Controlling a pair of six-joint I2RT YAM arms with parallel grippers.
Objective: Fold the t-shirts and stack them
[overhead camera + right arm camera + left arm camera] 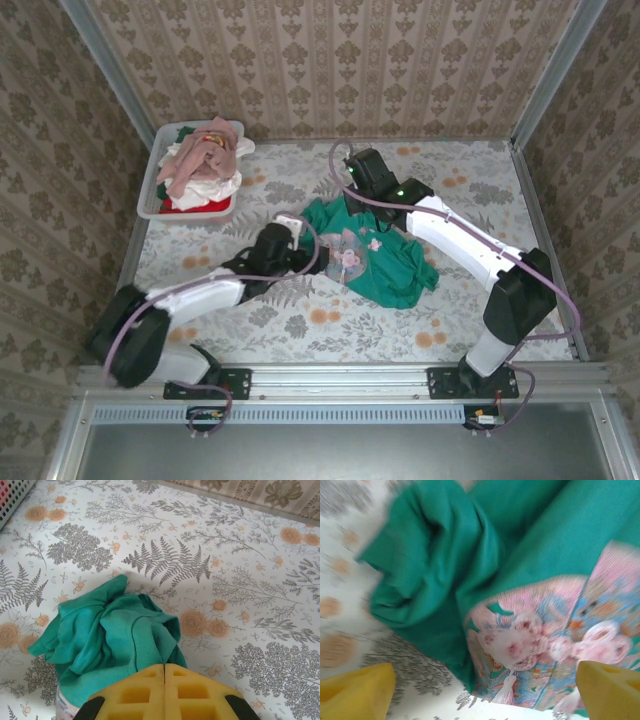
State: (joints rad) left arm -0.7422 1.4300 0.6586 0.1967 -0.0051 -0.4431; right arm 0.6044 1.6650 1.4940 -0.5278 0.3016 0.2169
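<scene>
A: How is the teal-green t-shirt [385, 262] seen?

B: It is seen crumpled, not folded, with a round pink-grey print [348, 258] turned upward near its middle. Through the left wrist camera the teal-green t-shirt [445, 565] is shown in thick rolled folds, and the print [545, 635] is blurred. From the right wrist the teal-green t-shirt [105, 640] is seen drawn up into a bunched peak.

A: Where is it placed?

B: It is spread at the middle of the fern-patterned counter [480, 190]. The other t-shirts [200, 165], pink, white and red, are heaped in a white tub [146, 198] at the far left corner, well apart from it.

A: And the tools?

B: The left tool [293, 232] is held at the shirt's left edge. Its yellow fingers [355, 692] are spread wide apart and nothing is gripped between them; the cloth and the print lie just beyond the left tool [480, 700]. The right tool [356, 178] is set at the shirt's far edge. At the right tool [165, 667] the pads are pressed together, and a fold of the teal cloth is pinched at their tips.
</scene>
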